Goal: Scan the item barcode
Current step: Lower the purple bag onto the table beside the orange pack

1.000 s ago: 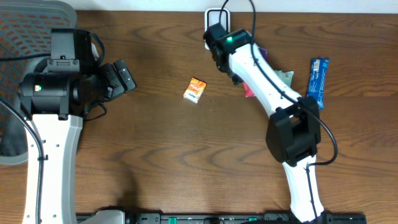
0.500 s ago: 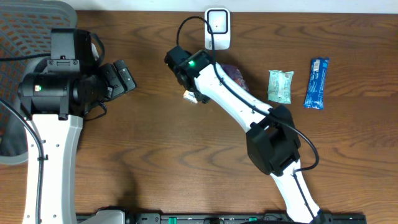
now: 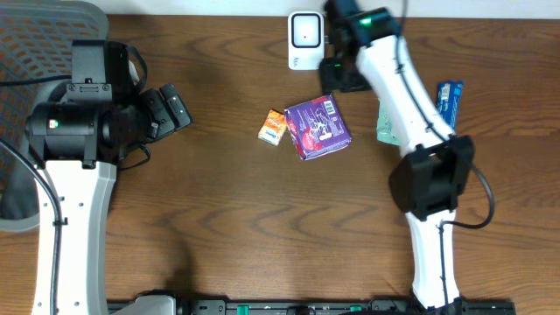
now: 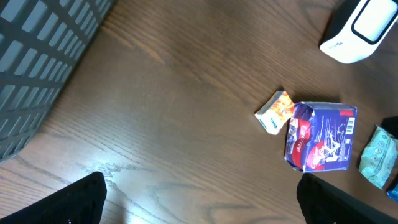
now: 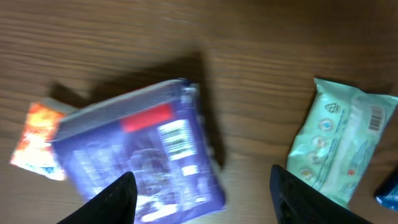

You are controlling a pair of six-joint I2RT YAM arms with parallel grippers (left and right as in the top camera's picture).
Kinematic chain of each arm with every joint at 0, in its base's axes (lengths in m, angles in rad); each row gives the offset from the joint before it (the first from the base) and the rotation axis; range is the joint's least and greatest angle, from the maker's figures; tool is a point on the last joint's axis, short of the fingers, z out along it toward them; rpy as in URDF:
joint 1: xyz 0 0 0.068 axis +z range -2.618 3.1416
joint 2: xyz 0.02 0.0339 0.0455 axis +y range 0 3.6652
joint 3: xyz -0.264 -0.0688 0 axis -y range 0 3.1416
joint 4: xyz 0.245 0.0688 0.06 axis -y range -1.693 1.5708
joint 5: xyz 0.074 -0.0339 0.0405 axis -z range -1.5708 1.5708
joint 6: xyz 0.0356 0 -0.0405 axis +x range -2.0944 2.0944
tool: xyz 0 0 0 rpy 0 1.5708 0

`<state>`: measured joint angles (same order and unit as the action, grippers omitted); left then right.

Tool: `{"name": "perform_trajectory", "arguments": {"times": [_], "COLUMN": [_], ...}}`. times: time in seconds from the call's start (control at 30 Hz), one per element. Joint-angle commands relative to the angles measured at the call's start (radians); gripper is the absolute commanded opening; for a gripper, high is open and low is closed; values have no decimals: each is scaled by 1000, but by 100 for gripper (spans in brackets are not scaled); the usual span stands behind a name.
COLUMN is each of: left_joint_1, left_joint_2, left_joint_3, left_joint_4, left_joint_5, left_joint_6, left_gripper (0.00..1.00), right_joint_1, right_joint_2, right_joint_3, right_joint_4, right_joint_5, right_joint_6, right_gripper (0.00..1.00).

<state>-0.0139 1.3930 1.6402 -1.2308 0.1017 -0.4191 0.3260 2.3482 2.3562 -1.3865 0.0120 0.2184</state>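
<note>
Purple packet (image 3: 318, 128) lies loose on the wooden worktop (image 3: 219, 219), just beside a small orange box (image 3: 275, 126) and near the white scanner (image 3: 304, 39), with the right hand (image 3: 339, 74) close by the scanner; a grey basket shows at the left. The left wrist view has the left hand (image 4: 200, 186) spread wide and empty. The right wrist view shows its fingers (image 5: 118, 199) apart, holding nothing, above the packet's upturned barcode (image 5: 174, 140); whether it is scanned yet I cannot tell.

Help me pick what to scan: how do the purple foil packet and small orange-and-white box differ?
The purple foil packet is much larger than the small orange-and-white box. The packet lies flat; the box is blocky. A barcode shows atop the packet; none visible on the box. Both rest on the wooden table.
</note>
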Motion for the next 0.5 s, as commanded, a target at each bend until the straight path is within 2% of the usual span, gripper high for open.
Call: {"name": "perform_trajectory", "arguments": {"times": [0.0, 0.1, 0.13, 0.17, 0.3, 0.33, 0.47], "left_joint_1": [4, 4, 4, 4, 4, 4, 4], "left_joint_2": [-2, -2, -2, -2, -2, -2, -2], "left_joint_3": [0, 0, 0, 0, 0, 0, 0], "left_joint_4": [-3, -3, -3, -3, -3, -3, -3], "left_joint_5": [-6, -6, -6, -6, -6, -6, -6], "left_joint_6": [3, 3, 3, 3, 3, 3, 3], "left_gripper": [98, 98, 98, 98, 98, 98, 98], "right_joint_1": [-47, -89, -104, -117, -145, -148, -149], "right_joint_2": [-5, -5, -5, -5, -5, -5, -5], "right_joint_3": [-101, -194, -228, -260, -354, -371, -429], "right_joint_4": [40, 98, 121, 141, 160, 160, 180], "right_joint_5": [-219, -282, -311, -357, -521, -518, -507], "right_joint_6": [-125, -130, -132, -151, -256, -257, -258], "right_gripper": [65, 64, 60, 57, 55, 48, 45]}}
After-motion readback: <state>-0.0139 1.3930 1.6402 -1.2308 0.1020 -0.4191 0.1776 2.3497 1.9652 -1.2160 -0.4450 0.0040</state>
